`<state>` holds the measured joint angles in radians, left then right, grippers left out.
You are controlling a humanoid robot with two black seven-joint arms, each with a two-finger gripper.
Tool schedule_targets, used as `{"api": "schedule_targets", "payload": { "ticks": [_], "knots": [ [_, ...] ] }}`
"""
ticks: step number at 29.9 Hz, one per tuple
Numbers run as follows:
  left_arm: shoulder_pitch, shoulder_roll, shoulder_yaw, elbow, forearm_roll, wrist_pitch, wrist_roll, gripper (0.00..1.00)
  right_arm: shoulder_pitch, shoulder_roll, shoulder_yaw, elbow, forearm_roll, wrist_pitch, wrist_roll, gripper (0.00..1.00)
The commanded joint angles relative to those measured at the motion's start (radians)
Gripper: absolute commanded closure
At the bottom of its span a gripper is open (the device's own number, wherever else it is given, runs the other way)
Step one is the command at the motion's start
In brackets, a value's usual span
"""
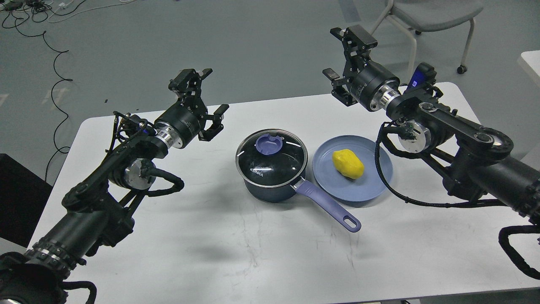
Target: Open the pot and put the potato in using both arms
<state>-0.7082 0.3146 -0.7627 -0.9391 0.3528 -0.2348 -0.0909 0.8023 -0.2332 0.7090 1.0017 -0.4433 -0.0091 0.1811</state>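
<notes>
The dark navy pot (270, 185) stands in the middle of the white table, its glass lid (291, 162) on it, shut, with the purple knob (269, 145) on top. Its lavender handle (329, 205) points toward the front right. The yellow potato (347, 164) lies on a light-blue plate (333, 183) just right of the pot. My left gripper (206, 96) is open and empty, up in the air to the left of the pot. My right gripper (342, 54) is open and empty, high above the table's far edge, behind the plate.
The white table (253, 253) has rounded corners and ends just behind both grippers. A grey chair (434, 12) on castors stands on the floor at the far right. Cables (38, 25) lie on the floor at the far left. A dark box (17, 198) stands by the table's left side.
</notes>
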Motion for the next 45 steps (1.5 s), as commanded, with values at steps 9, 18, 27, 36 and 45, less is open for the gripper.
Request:
{"api": "schedule_targets", "payload": {
  "ticks": [9,18,27,36,45],
  "knots": [
    [-0.001,0.026,-0.015,-0.010,0.000,0.002,0.000,0.02,0.000,0.002,0.000,0.000,0.000,0.000,0.000,0.00],
    [-0.016,0.052,-0.043,-0.024,-0.020,0.012,-0.009,0.02,0.001,-0.005,0.001,0.000,0.000,0.000,0.000,0.00],
    [0.002,0.283,-0.023,-0.353,0.600,0.139,-0.062,0.02,-0.009,-0.054,0.030,-0.005,0.002,0.000,0.000,0.00],
    [0.111,0.342,0.115,-0.537,1.191,0.284,-0.216,0.02,-0.054,-0.083,0.124,-0.006,0.003,0.000,0.000,0.00],
    [0.021,0.272,0.227,-0.474,1.543,0.282,-0.214,0.02,-0.072,-0.112,0.139,-0.006,0.005,0.000,0.000,0.00]
  ]
}}
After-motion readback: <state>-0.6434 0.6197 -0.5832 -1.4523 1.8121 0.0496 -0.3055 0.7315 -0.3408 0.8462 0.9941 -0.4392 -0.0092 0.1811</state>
